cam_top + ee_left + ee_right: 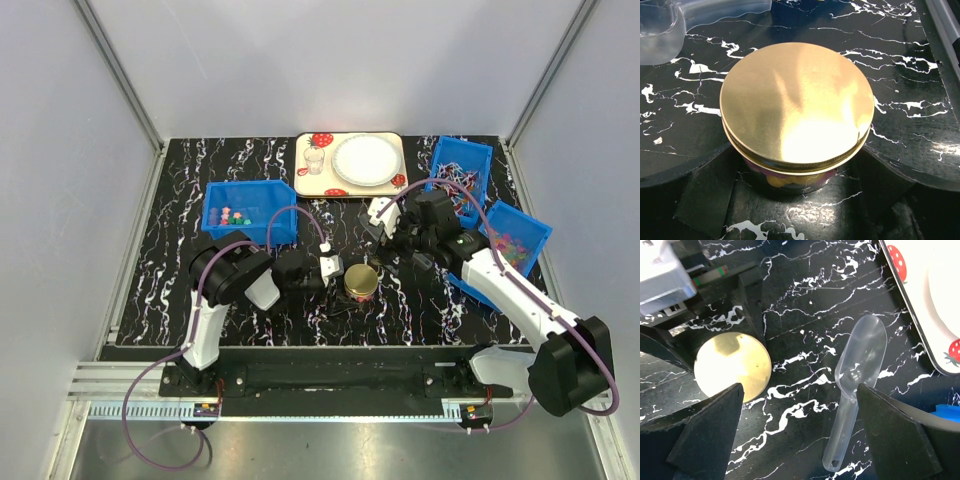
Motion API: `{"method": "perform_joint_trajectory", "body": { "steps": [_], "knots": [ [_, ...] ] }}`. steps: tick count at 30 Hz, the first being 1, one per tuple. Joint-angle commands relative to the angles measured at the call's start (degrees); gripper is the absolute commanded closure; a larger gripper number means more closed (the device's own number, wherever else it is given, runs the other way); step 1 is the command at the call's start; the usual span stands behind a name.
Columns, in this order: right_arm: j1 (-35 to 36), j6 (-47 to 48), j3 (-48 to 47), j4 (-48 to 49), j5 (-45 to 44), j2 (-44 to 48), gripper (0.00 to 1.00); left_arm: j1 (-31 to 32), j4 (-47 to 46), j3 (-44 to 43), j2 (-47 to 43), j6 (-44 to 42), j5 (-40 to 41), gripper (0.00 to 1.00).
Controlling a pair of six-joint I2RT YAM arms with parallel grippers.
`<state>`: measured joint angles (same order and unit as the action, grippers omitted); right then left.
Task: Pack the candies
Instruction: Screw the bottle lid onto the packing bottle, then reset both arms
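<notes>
Nearest you, the left gripper is sprung open, with one finger on each side of the jar and nothing clamped. The gold lid sits flat on top, so I'd say the packing is basically wrapped up and the job now is getting clear. Back that arm straight off along the table. If you swing sideways, a finger will clip the jar and shove it.

Just past it, the right gripper hangs wide open and empty over the clear scoop, which lies on the table well apart from the jar. Lift it before you retract.

The loose candies are a small cluster in the left blue bin, further back. Two more bins sit on the right, and the strawberry tray is at the far edge.

Hard to call:
- You can see yellow and pinkish bits through the glass under the lid, but not what kind they are or how full the jar is.
- You can't tell whether the lid is screwed down or just resting.
</notes>
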<state>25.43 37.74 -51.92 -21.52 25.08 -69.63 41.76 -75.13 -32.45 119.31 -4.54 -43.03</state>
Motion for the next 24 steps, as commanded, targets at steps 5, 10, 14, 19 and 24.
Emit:
{"method": "perform_joint_trajectory", "body": {
  "steps": [5,10,14,19,24],
  "knots": [
    [-1.96,1.46,1.64,3.94,0.67,2.12,0.0,0.34,-20.49,0.54,-0.83,-0.83,-0.13,0.01],
    [-2.31,1.9,2.0,4.38,0.41,2.04,0.0,0.25,-20.32,2.74,-2.05,-0.39,0.92,0.01],
    [-2.32,1.9,1.82,4.56,0.06,1.86,0.0,0.25,-20.32,5.55,-4.52,1.89,0.93,0.01],
    [-2.4,1.73,1.91,4.99,-0.29,1.95,0.0,0.08,-17.87,9.67,-9.43,1.99,-0.92,0.01],
    [-2.67,1.29,2.17,5.7,-1.35,2.48,0.0,-1.06,-16.18,15.9,-16.37,-0.47,-1.71,0.01]
  ]
}}
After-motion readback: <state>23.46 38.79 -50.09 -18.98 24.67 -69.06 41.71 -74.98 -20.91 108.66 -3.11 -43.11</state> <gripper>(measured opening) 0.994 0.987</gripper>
